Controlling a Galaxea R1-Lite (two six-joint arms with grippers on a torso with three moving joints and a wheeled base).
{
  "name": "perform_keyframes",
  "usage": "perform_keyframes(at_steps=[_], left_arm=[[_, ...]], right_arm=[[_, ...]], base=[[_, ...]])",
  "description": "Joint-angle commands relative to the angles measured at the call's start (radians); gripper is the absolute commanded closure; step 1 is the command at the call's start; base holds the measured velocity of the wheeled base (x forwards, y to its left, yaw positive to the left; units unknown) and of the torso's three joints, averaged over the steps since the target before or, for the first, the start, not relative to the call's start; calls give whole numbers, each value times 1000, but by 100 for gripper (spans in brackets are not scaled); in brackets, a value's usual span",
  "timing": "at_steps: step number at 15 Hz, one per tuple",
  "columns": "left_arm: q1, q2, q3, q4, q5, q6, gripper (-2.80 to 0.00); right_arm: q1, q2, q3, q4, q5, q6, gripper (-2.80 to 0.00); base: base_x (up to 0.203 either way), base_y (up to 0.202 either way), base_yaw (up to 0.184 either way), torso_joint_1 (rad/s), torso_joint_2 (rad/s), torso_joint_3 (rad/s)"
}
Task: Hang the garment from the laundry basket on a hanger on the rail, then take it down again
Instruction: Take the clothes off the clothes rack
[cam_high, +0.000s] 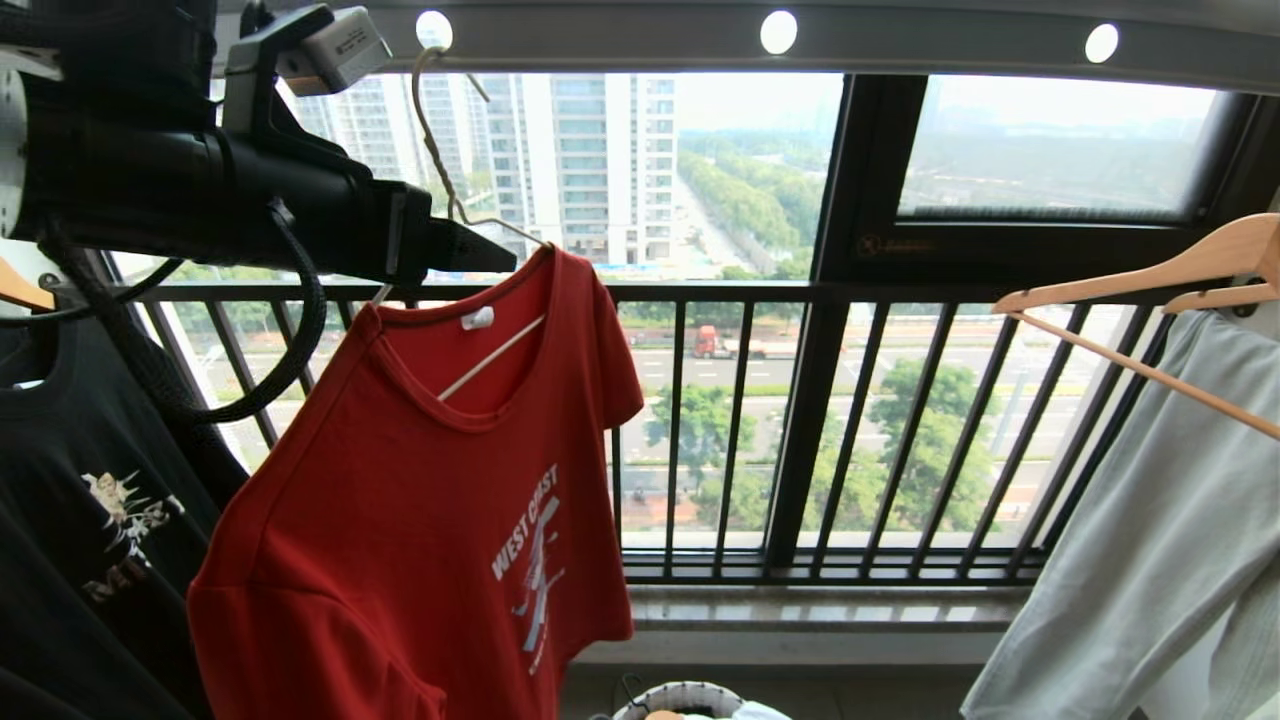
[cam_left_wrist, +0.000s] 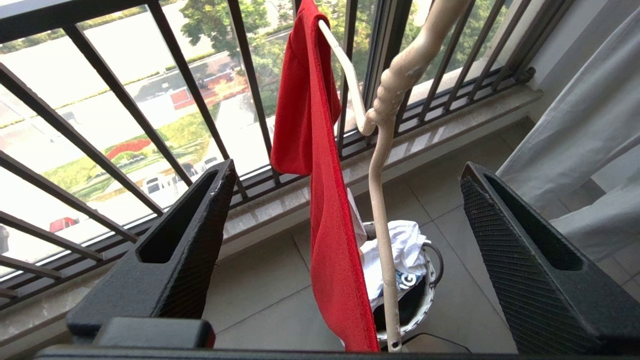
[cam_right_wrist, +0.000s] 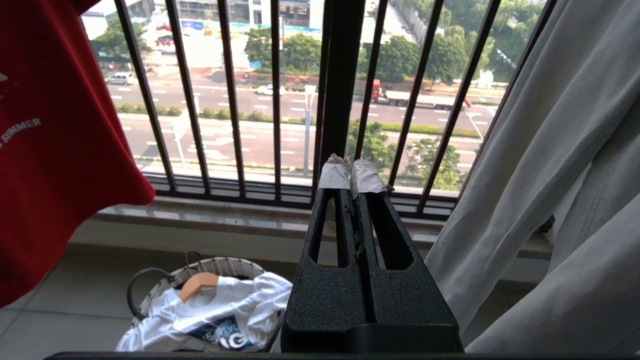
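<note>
Left gripper (cam_left_wrist: 345, 225) spread wide, upper left, beside hanger (cam_high: 440, 170) bearing garment (cam_high: 430, 500) on rail (cam_high: 900, 40). Laundry basket (cam_high: 685, 698) cut off at bottom edge, holding white clothing, perhaps a wooden hanger. Right gripper (cam_right_wrist: 350, 172) closed, empty.

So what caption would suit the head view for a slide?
Red T-shirt on a wire hanger hooked in the overhead rail, the left hand open beside its collar.

Open gap mid-frame between red garment (cam_high: 430, 480) and pale grey-green garment (cam_high: 1150, 540) at right, closed behind by window railing (cam_high: 740, 430). At upper left, left end effector (cam_left_wrist: 345, 235) spread wide, straddling hanger (cam_high: 450, 190) under rail (cam_high: 900, 40); black T-shirt (cam_high: 80, 500) crowding lower left.
</note>
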Motion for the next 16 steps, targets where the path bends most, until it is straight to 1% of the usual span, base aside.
perform_keyframes(at_steps=[1, 3, 11, 16], left_arm=[[-1, 20, 2, -48, 0, -5, 0], [-1, 32, 2, -84, 14, -6, 0], [-1, 36, -5, -86, 17, 0, 0], [-2, 2, -3, -86, 17, 1, 0]], right_arm=[[1, 1, 0, 0, 1, -1, 0], [1, 1, 0, 0, 1, -1, 0], [1, 1, 0, 0, 1, -1, 0], [1, 1, 0, 0, 1, -1, 0]], base=[[0, 0, 0, 0, 0, 0], [0, 0, 0, 0, 0, 0], [0, 0, 0, 0, 0, 0], [0, 0, 0, 0, 0, 0]])
